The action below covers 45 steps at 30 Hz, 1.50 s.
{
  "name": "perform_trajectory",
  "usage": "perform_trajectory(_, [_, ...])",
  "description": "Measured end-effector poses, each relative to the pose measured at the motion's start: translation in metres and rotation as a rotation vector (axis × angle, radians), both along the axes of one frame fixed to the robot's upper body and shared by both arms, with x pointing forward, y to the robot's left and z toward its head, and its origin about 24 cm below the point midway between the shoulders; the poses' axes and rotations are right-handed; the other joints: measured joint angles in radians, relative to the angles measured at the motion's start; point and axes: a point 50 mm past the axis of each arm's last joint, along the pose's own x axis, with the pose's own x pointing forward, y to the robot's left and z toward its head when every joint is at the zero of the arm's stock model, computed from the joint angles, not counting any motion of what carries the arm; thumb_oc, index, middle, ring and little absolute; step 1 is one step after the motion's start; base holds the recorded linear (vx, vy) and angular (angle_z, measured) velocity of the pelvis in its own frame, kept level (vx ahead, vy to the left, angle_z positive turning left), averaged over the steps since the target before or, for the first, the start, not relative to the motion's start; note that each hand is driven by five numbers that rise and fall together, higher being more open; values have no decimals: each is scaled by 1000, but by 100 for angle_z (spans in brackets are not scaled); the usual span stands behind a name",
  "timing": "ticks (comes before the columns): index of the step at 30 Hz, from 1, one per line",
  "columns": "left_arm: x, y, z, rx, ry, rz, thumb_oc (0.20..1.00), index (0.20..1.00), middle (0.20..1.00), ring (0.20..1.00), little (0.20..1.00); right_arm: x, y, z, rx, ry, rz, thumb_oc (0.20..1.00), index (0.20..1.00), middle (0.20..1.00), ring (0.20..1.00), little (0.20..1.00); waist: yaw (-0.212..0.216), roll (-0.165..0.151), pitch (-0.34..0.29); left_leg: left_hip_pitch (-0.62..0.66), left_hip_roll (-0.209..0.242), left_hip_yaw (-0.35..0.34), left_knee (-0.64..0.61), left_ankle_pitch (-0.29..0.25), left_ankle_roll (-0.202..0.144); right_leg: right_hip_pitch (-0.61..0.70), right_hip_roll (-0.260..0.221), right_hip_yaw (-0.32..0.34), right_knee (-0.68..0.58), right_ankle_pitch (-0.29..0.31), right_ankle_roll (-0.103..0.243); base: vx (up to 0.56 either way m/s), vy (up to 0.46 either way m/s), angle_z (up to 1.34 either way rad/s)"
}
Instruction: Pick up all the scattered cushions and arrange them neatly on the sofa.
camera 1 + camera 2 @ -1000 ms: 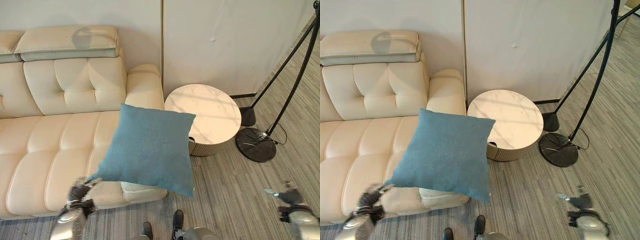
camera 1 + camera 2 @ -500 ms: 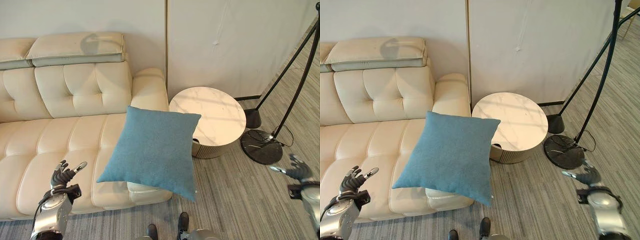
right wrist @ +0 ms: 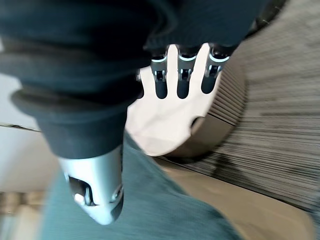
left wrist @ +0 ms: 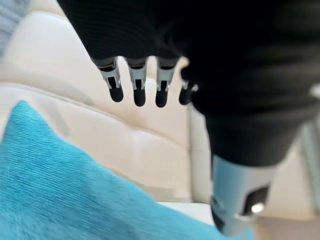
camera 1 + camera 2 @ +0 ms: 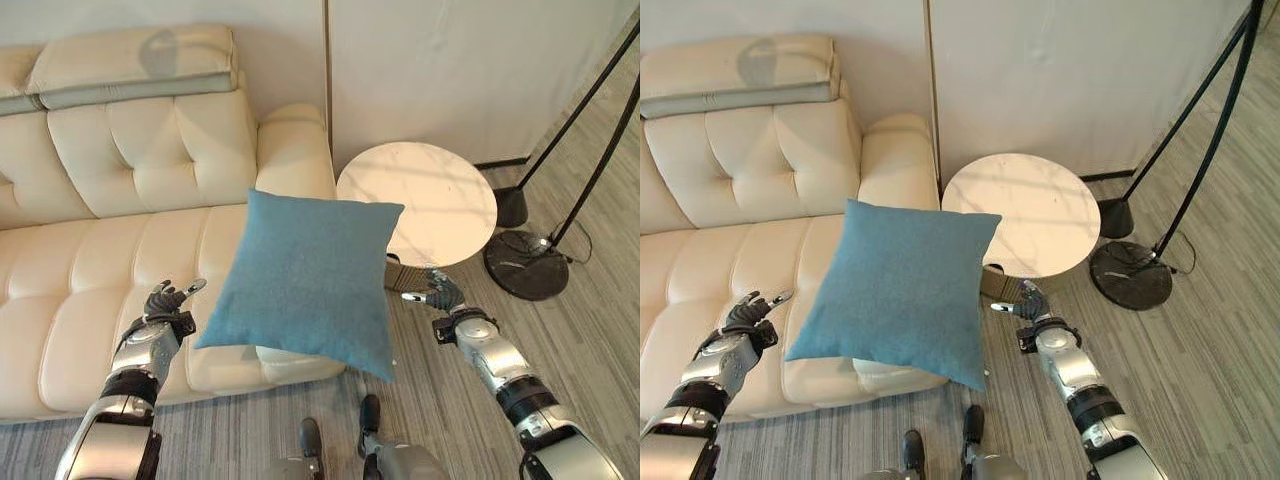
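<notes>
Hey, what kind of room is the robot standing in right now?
It looks like a living room or lounge. A cream tufted sofa stands against the wall, a round marble-topped side table sits beside its armrest, and a blue cushion lies over the sofa's front edge, on striped grey flooring.

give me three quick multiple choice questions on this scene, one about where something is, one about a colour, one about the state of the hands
1. Where does the cushion lie?
A. on the round side table
B. on the sofa's front edge, one corner overhanging the floor
C. flat on the floor

2. What colour is the cushion?
A. blue
B. red
C. cream

3. How are the left hand and right hand?
A. both open, holding nothing
B. both clenched on the cushion
C. left grips the floor lamp

Answers: 1 B, it rests on the seat edge beside the side table. 2 A, blue against the cream sofa. 3 A, fingers straight on either side of the cushion.
</notes>
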Motion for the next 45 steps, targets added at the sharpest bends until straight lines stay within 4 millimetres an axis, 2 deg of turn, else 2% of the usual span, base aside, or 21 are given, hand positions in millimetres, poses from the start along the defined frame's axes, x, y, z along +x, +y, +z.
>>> perform_trajectory(3, [16,-17,4,28,18,-60,1000,1000,1000,1000,1000,6,33,0,55,6,38,1000,1000,1000,1000,1000,-4,-1,46,-55,-7,-4,0,13,-1,-53,-7,-2,0,13,-6,-34,65,4])
perform_trajectory(6, [35,-54,11,2,-49,-147,1000,1000,1000,1000,1000,10,75,13,155,-40,114,1000,1000,1000,1000,1000,-4,1,112,-75,-11,-4,0,19,-3,-72,-12,-4,0,26,-6,-32,32,2])
perform_trajectory(7, [34,-65,5,-21,-53,-158,1000,1000,1000,1000,1000,6,84,12,200,-40,119,1000,1000,1000,1000,1000,-3,0,124,-75,-12,-4,0,19,-3,-71,-13,-4,0,26,-6,0,0,0])
perform_trajectory(11, [32,-75,1,-6,-52,-192,1000,1000,1000,1000,1000,8,71,10,157,-41,113,1000,1000,1000,1000,1000,9,-1,128,-73,-15,-7,0,19,-3,-66,-16,-4,0,26,-6,-42,37,7])
perform_trajectory(12, [38,-88,9,21,-88,-257,1000,1000,1000,1000,1000,11,69,17,140,-68,126,1000,1000,1000,1000,1000,19,-9,132,-72,-17,-7,0,19,-3,-66,-18,-3,1,27,-6,-26,29,3])
perform_trajectory(13, [39,-90,12,38,-97,-279,1000,1000,1000,1000,1000,11,71,20,137,-82,141,1000,1000,1000,1000,1000,21,-15,136,-70,-18,-7,0,19,-3,-64,-19,-3,0,28,-4,0,0,0])
perform_trajectory(14, [39,-89,15,90,-92,-306,881,881,881,881,881,10,71,22,124,-92,156,1000,1000,1000,1000,1000,22,-21,139,-69,-18,-7,0,19,-3,-63,-20,-2,0,29,-4,0,0,0])
perform_trajectory(15, [39,-88,16,113,-90,-317,620,620,620,620,620,11,71,23,120,-95,157,1000,1000,1000,1000,1000,22,-24,140,-68,-19,-7,0,19,-3,-62,-20,-1,0,29,-3,0,0,0])
perform_trajectory(16, [39,-89,17,124,-92,-327,272,272,272,272,272,11,70,23,113,-98,158,771,771,771,771,771,22,-26,141,-67,-20,-7,0,19,-3,-61,-21,-1,0,29,-2,0,0,0])
perform_trajectory(17, [39,-93,19,164,-90,-363,200,200,200,200,200,9,69,25,107,-111,169,200,200,200,200,200,23,-27,142,-67,-22,-6,0,19,-3,-61,-22,0,0,29,-2,0,0,0])
perform_trajectory(21, [34,-98,20,203,-99,-420,200,200,200,200,200,4,67,28,115,-136,178,200,200,200,200,200,22,-31,144,-61,-23,-3,0,19,-3,-58,-24,5,0,31,0,-6,8,-3])
perform_trajectory(24, [26,-99,11,175,-82,-421,200,200,200,200,200,4,64,28,98,-139,178,200,200,200,200,200,18,-37,146,-45,-23,-3,0,18,-3,-42,-24,6,0,31,1,-2,2,-1])
perform_trajectory(30, [7,-116,-16,-26,-79,-379,200,200,200,200,200,4,64,28,99,-144,176,200,200,200,200,200,17,-40,145,-31,-27,-5,0,18,-3,-27,-28,3,0,31,2,0,0,0])
perform_trajectory(35, [-12,-126,-37,-228,-84,-228,200,200,200,200,200,3,64,25,102,-136,173,200,200,200,200,200,26,-53,133,-18,-29,-11,0,18,-3,-11,-31,-2,0,31,2,-12,-10,3])
perform_trajectory(38, [-21,-130,-39,-285,-99,-166,200,200,200,200,200,1,64,26,117,-135,159,200,200,200,200,200,32,-62,117,-16,-29,-15,0,15,-7,-7,-32,-4,0,28,5,-9,5,5])
perform_trajectory(39, [-28,-129,-31,-297,-141,-148,200,200,200,200,200,-2,64,33,155,-165,158,200,200,200,200,200,33,-68,111,-16,-30,-22,0,15,-8,-5,-32,-8,0,28,5,1,7,13])
perform_trajectory(40, [-38,-126,-33,-313,-153,-128,200,200,200,200,200,-6,64,37,166,-186,166,200,200,200,200,200,34,-67,107,-10,-30,-28,0,17,-5,4,-33,-12,0,28,6,-3,10,13])
perform_trajectory(42, [-41,-126,-31,-325,-164,-119,200,200,200,200,200,-9,64,39,172,-198,175,200,200,200,200,200,33,-68,101,-10,-30,-29,0,16,-5,4,-34,-13,0,27,6,-10,14,8])
perform_trajectory(43, [-56,-125,-34,-317,-153,-103,200,200,200,200,200,-21,59,41,208,-220,175,200,200,200,200,200,37,-69,84,-7,-30,-37,0,18,-3,9,-34,-19,0,24,10,-32,13,11])
perform_trajectory(45, [-68,-126,-32,-322,-157,-92,200,200,200,200,200,-34,58,41,239,-230,185,200,200,200,200,200,48,-69,83,5,-30,-38,0,18,-3,23,-35,-26,0,23,12,-56,5,9])
